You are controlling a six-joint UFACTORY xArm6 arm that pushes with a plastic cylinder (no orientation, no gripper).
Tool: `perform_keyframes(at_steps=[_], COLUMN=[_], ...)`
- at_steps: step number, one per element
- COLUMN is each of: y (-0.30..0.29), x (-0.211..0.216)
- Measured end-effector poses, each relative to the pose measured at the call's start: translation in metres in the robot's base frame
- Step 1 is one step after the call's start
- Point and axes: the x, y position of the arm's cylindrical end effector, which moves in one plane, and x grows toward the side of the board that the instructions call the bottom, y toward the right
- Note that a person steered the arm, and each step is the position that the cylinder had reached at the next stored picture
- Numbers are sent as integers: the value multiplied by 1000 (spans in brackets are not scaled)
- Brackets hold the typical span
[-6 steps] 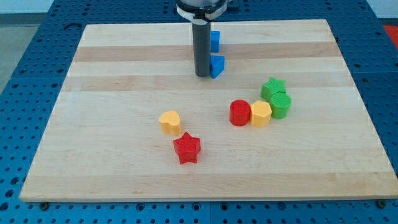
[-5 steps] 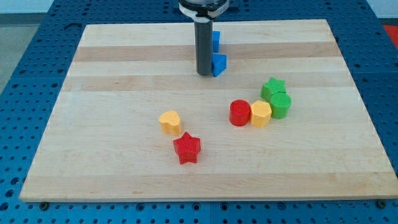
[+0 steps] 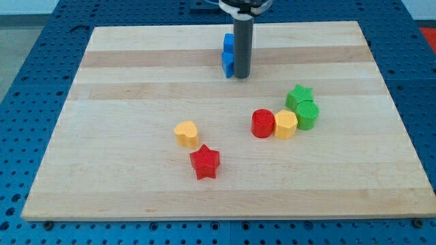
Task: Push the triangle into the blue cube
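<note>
My dark rod stands near the view's top centre, its tip (image 3: 242,75) on the board. Just left of the rod, partly hidden by it, are two blue blocks. The blue triangle (image 3: 228,65) is the lower one, touching the rod's left side. The blue cube (image 3: 229,43) is directly above it, and the two look to be in contact or nearly so.
A red cylinder (image 3: 263,124), a yellow hexagon (image 3: 285,125), a green cylinder (image 3: 307,115) and a green star (image 3: 298,95) cluster at the right. A yellow heart (image 3: 186,134) and a red star (image 3: 204,162) lie lower centre. The wooden board (image 3: 102,102) sits on a blue pegboard.
My tip has moved from the triangle's left side to its right side. The triangle has shifted left and up, ending right below the blue cube.
</note>
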Motion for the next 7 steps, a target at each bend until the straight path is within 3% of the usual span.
perform_keyframes(at_steps=[2,5,7], y=[-7,-49,28], x=[12,-29,-28])
